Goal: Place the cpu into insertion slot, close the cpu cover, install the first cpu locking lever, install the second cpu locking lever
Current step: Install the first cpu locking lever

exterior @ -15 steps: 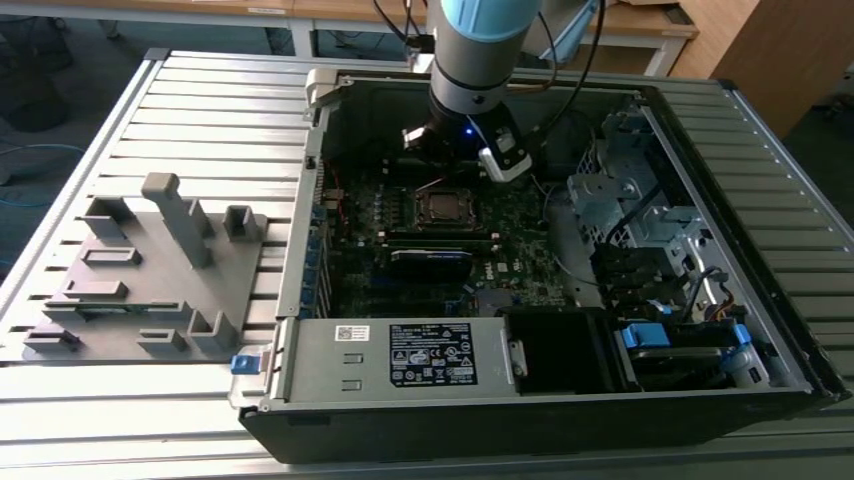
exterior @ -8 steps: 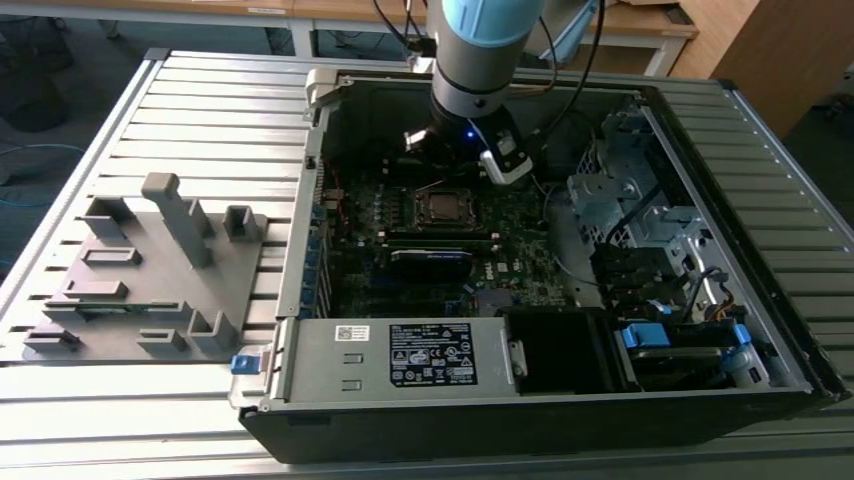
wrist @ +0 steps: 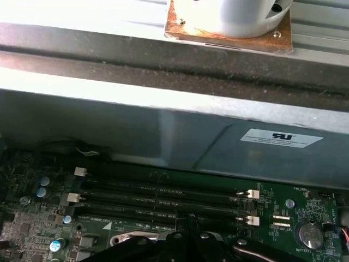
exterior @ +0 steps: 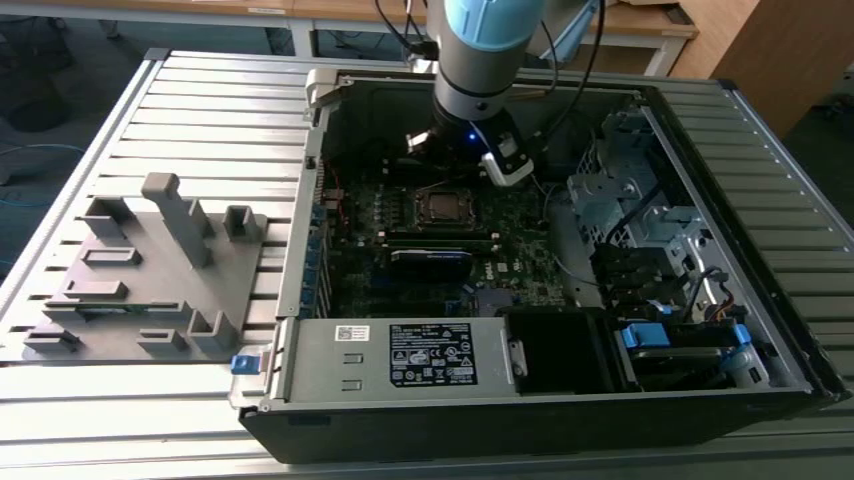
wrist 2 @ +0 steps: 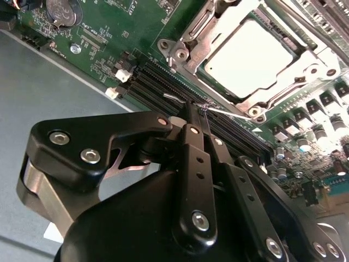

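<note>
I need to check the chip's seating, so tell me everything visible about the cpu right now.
The cpu is a flat square chip with a dull, pale silver-grey metal top, lying level in the insertion slot on the green board. The cpu cover, a silvery metal frame, lies around its edges, its window leaving the top bare. The hand sits beside the socket over the dark memory slots, not touching the chip. In the exterior view it is a small dark-framed square.

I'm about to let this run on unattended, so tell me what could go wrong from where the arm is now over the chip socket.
1. The fingers look pressed together on a thin wire lever beside the socket; it could slip out and spring back.
2. The fingers sit just over the black memory slots, so a small drift might scrape them or nearby parts.
3. The cover lies over the chip; if it is not seated flat, forcing the lever might stress the socket.
</note>
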Controlling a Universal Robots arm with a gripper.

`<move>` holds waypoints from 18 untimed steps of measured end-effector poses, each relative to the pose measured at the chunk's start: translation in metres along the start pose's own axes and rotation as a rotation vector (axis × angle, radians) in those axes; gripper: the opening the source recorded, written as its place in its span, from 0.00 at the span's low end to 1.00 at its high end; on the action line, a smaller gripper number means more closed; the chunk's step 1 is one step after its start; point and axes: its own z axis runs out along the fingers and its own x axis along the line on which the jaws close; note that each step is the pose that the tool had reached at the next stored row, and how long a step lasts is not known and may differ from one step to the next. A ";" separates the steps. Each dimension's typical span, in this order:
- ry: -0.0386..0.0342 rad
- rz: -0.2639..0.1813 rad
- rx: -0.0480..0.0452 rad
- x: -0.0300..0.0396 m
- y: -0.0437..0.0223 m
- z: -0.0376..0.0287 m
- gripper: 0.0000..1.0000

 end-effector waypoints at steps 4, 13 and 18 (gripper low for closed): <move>-0.0001 0.000 0.0000 -0.0021 0.0003 0.0019 0.10; 0.0008 0.000 0.0074 -0.0046 0.0004 0.0028 0.10; 0.0014 -0.002 0.0073 -0.0049 -0.0004 0.0026 0.10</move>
